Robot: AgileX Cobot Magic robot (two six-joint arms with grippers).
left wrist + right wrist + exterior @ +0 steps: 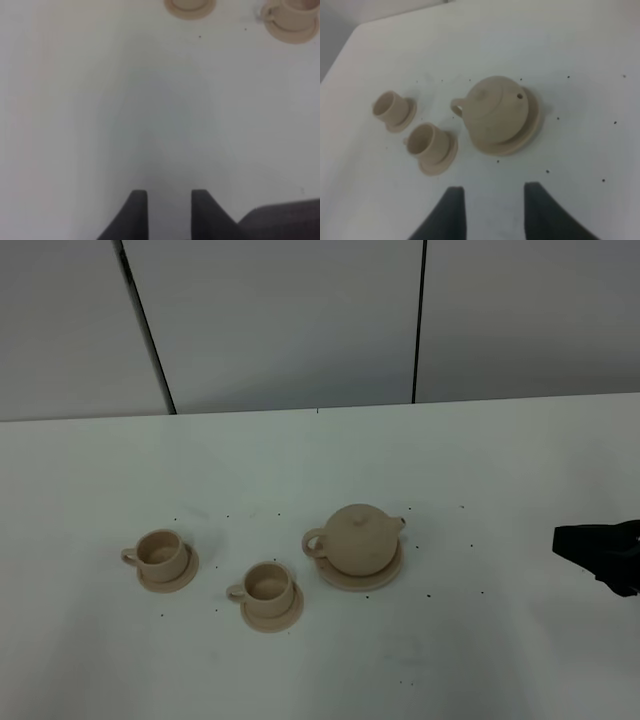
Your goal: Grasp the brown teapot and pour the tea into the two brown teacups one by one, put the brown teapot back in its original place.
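While the brown teapot point(360, 538) sits on its wide saucer point(345, 586), right of the two brown teacups point(268, 585), its loop handle point(315, 540) faces them, away from the right gripper point(492, 215), whose spread, empty fingers hang well apart from it. Reaching across could jostle the lid or a cup. Only the left wrist view shows the left gripper point(169, 215), likewise spread; it misses the teapot.
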